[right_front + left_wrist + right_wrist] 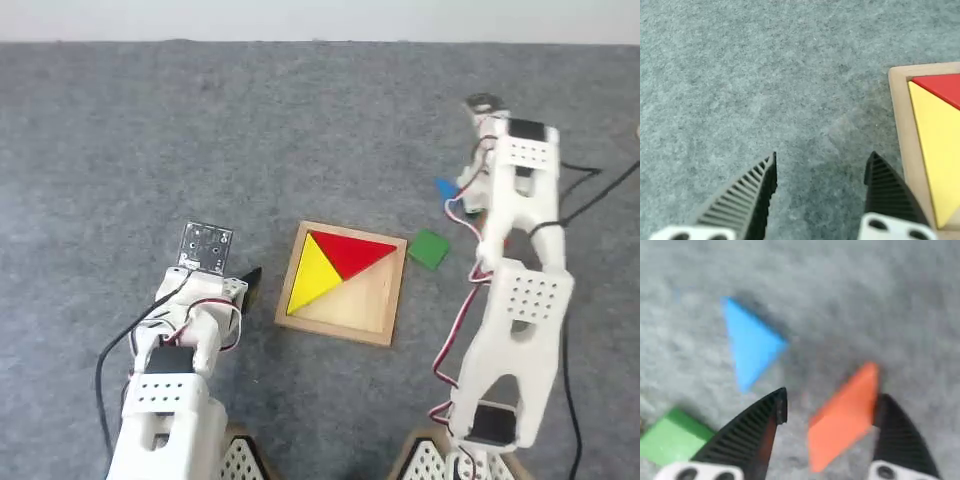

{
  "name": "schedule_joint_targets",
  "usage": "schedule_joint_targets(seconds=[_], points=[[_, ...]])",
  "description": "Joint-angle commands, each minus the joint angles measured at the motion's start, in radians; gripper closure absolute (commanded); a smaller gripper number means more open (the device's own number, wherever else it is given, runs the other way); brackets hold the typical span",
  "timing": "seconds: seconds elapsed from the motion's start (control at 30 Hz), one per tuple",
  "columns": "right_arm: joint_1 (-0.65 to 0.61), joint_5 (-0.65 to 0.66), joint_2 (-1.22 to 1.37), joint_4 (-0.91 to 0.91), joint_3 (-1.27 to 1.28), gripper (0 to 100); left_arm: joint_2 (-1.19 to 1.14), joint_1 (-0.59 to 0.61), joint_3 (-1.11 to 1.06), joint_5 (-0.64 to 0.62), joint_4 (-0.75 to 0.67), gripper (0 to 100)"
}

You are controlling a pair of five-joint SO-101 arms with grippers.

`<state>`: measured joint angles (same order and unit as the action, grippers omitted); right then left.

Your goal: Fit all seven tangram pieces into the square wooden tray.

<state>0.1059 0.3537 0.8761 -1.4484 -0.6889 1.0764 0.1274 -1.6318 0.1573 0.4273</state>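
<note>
The square wooden tray (pixel 389 300) lies mid-table and holds a red triangle (pixel 352 252) and a yellow triangle (pixel 312 274). Its corner (pixel 897 100), with the red triangle (pixel 940 85) and yellow triangle (pixel 935 135), lies just beside my left gripper (pixel 823 160), which is open over bare carpet. My right gripper (pixel 832 397) is open, low over an orange piece (pixel 845 415) that lies between its fingers, close against one of them. A blue triangle (pixel 752 345) lies just beyond, and a green square (pixel 672 437) off to one side. The blue triangle (pixel 446 188) and green square (pixel 428 248) sit right of the tray.
Grey carpet covers the table. The right arm (pixel 515 200) stretches over the area right of the tray, with cables (pixel 585 190) trailing beside it. The left arm (pixel 190 330) sits left of the tray.
</note>
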Motion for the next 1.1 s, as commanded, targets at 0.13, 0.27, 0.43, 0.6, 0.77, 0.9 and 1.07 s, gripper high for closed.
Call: schedule_joint_targets(seconds=[0.13,0.27,0.43,0.6,0.77,0.9,1.07], points=[[0.077,-0.057,-0.005,-0.081,-0.054,89.3,0.018,-0.003,0.007,0.009,-0.023,72],[0.071,-0.1,-0.045,-0.11,-0.052,90.2,0.018,-0.003,0.007,0.009,-0.023,72],[0.077,-0.141,-0.173,-0.148,-0.051,91.3,0.018,-0.003,0.007,0.009,-0.023,72],[0.073,-0.15,-0.314,-0.191,-0.049,91.5,0.018,-0.003,0.007,0.009,-0.023,72],[0.038,-0.138,-0.414,-0.189,0.13,90.6,0.018,-0.003,0.007,0.009,-0.023,72],[0.045,-0.14,-0.559,0.01,0.448,89.8,0.018,-0.003,0.007,0.009,-0.023,72],[0.039,-0.133,-0.707,0.262,0.776,89.8,0.018,-0.003,0.007,0.009,-0.023,72]])
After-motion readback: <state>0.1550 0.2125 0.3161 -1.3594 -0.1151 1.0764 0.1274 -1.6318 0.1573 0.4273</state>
